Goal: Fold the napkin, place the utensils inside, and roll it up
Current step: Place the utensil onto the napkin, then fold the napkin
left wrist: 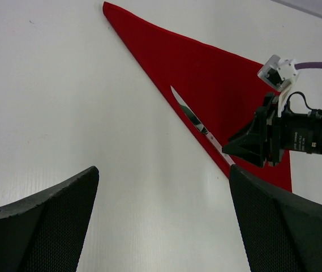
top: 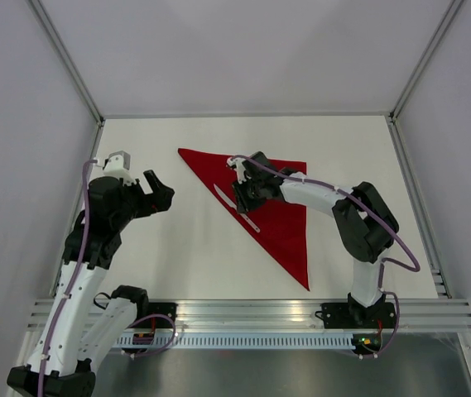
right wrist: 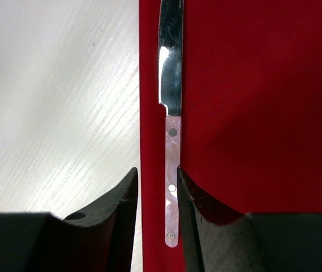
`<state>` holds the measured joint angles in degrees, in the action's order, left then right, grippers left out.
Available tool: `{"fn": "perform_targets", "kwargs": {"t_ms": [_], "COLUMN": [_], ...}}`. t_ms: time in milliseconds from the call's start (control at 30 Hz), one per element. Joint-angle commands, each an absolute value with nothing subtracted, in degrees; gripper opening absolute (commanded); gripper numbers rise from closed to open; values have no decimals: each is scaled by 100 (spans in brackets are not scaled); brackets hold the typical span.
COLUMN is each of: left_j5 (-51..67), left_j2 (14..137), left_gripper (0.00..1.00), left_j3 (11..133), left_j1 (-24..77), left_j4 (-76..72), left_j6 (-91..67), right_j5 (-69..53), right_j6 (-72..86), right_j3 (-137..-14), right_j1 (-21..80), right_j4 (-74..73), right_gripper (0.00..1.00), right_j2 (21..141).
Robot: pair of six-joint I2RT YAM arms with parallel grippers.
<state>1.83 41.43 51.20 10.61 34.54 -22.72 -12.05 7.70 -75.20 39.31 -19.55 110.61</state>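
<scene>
My right hand (right wrist: 158, 182) sits loosely open astride the handle end of the knife (right wrist: 171, 85), which lies along the long edge of the napkin (right wrist: 251, 113), while my left hand (top: 159, 189) is wide open, well off.

Top/wrist cams, all on napkin (top: 286, 231)

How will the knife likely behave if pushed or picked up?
Probably stiff: the knife lies straight, blade mirror-bright. Likely slippery: its thin flat handle rests on the napkin, so a push may slide it rather than roll it.
</scene>
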Motion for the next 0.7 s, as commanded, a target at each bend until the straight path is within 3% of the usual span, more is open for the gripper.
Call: {"fn": "perform_targets", "kwargs": {"t_ms": [0, 167, 367, 500, 667], "left_j5": [676, 1178, -736, -2333, -3479], "left_j2": [4254, 4254, 4385, 4833, 5816], "left_gripper": [100, 100, 99, 98, 100], "left_j3": [5440, 5213, 4222, 3561, 2892], "left_j1": [1028, 1544, 4338, 5903, 7926], "left_j4": [3340, 2752, 1330, 336, -1878], "left_j6": [-2004, -2434, -2225, -1558, -503], "right_j5": [-1309, -1897, -2381, -2408, -2461], "right_j6": [800, 975, 845, 721, 677], "right_j3": [-7910, -8576, -8710, -8526, -8095], "right_j1": [3728, 2641, 1312, 818, 467], "right_j4": [-2162, -2512, -2742, -2804, -2620], "right_gripper": [39, 41, 43, 43, 43], "right_j2": [10522, 10222, 9511, 9097, 8982]}}
